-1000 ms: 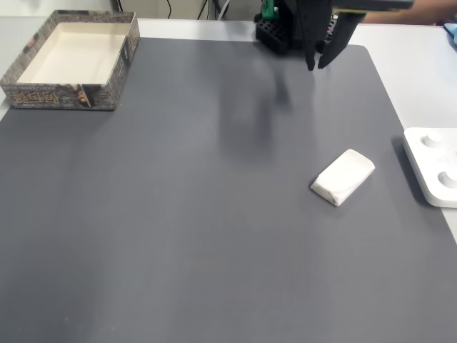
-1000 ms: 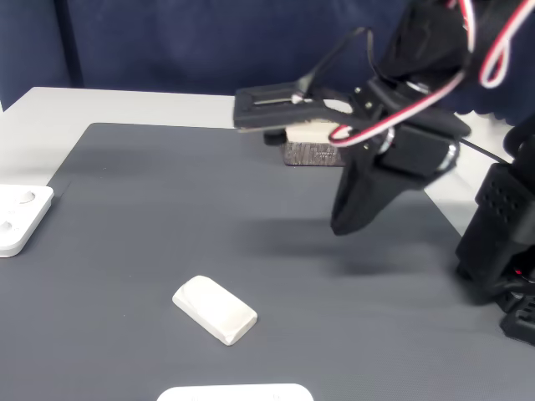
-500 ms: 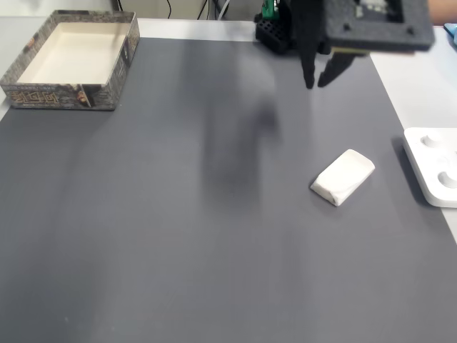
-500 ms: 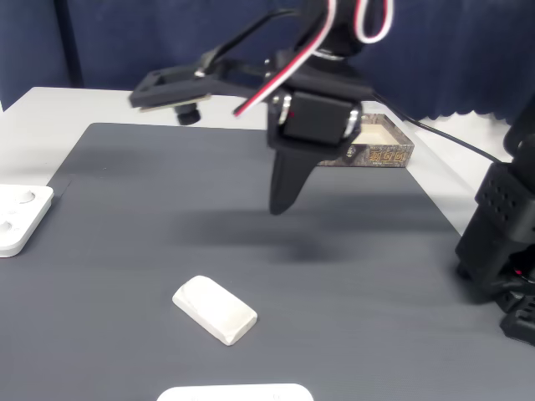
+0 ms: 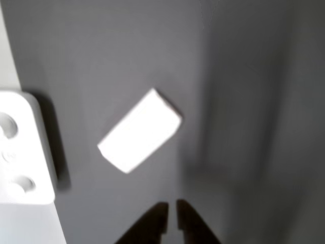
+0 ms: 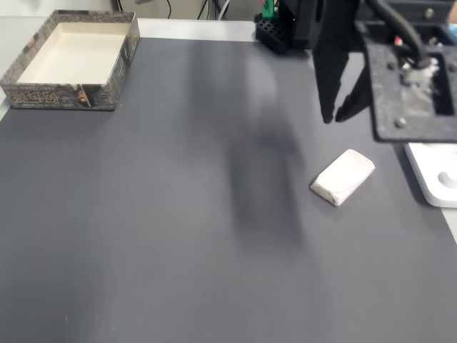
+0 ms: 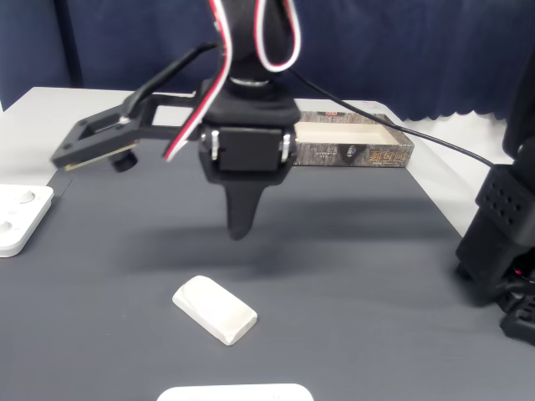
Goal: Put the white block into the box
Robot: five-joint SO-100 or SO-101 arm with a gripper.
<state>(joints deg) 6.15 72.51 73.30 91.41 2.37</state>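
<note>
Fixed views: gripper (image 6: pixel 335 118) above the mat (image 6: pixel 178 214), near the block (image 6: pixel 343 177), holding nothing.

Fingers nearly closed, a thin slit between the tips in the other view (image 5: pixel 171 211). Block (image 7: pixel 215 310) lies flat and skewed on the mat beside the white device (image 6: pixel 435 171), well apart from the box (image 6: pixel 71 96) at the far corner. Best spread the fingers first, turn the wrist to span the block's narrow width, then descend centred.
</note>
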